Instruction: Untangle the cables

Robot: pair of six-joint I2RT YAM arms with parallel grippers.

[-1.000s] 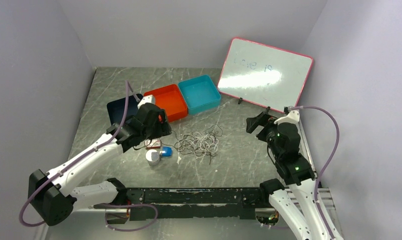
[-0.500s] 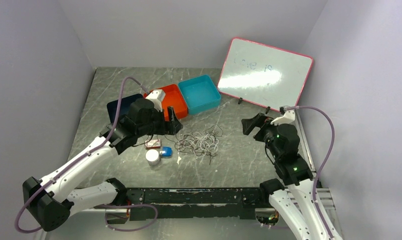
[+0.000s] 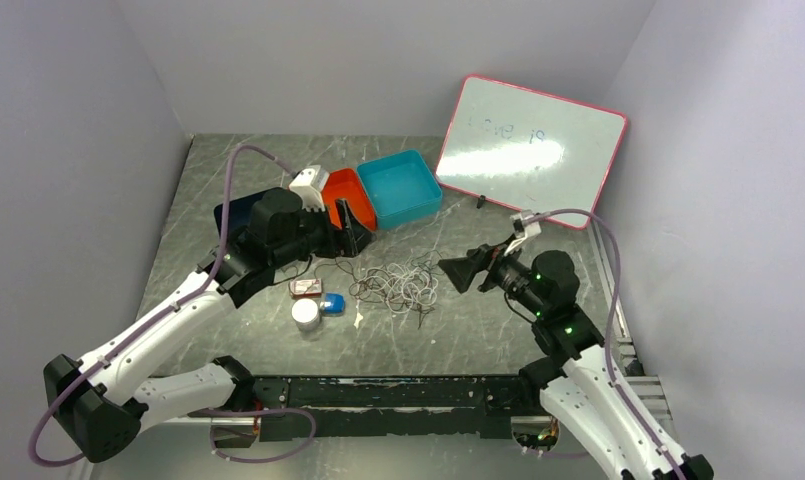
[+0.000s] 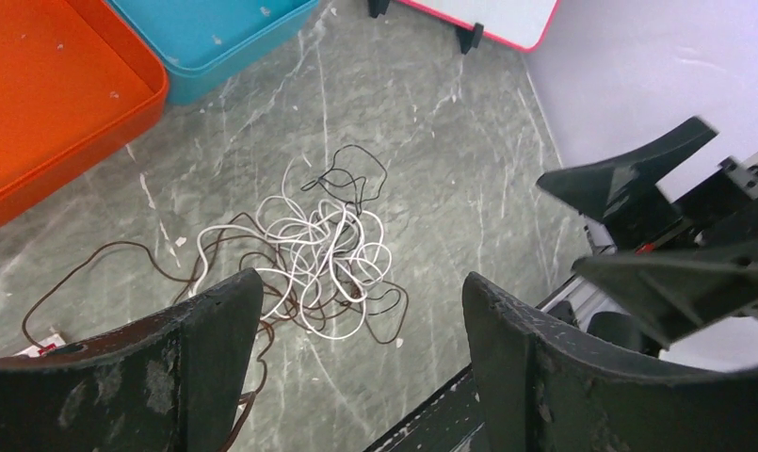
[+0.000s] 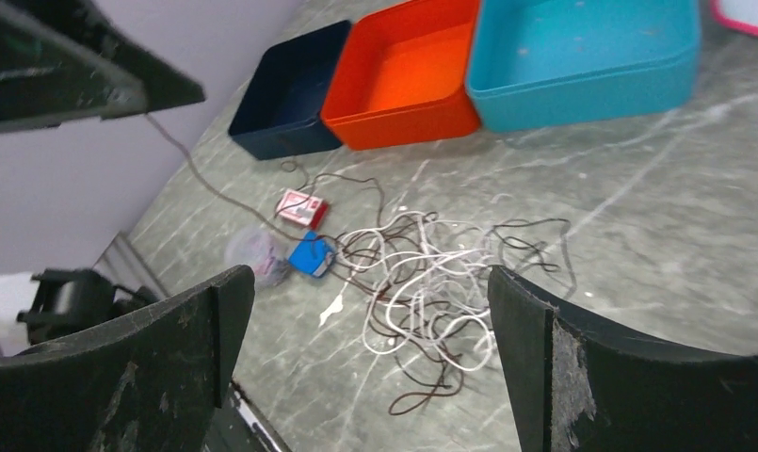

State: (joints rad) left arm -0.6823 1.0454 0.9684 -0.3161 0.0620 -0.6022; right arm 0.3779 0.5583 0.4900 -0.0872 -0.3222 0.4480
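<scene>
Since the earlier frame, the left jaws and right jaws are brought nearer, spread wide and empty. The tangled thin white, black and brown cables (image 3: 403, 285) are seen mid-frame on the grey marbled counter (image 3: 498, 330). If several strands are pinched together, knots could be tightened.

1. I saw the cables (image 3: 403, 285) lying in one heap on the tabletop (image 3: 478, 320), about midway between the two arms.
2. The left end effector (image 3: 346, 232) hung left of the heap and slightly behind it. The right end effector (image 3: 466, 270) hung just to the heap's right.
3. Behind the heap, three trays sat side by side in a row: the left tray (image 3: 238, 212), the middle tray (image 3: 352, 190) and the right tray (image 3: 400, 187).
4. The whiteboard (image 3: 531, 148) stood propped at the back right, to the right of the trays.
5. Left of the heap, three small things lay close together. A packet (image 3: 305, 288) was farthest back, a round tub (image 3: 305, 314) was in front of it, and a small block (image 3: 332, 304) was just right of the tub.
6. One strand ran from the heap towards the packet.
</scene>
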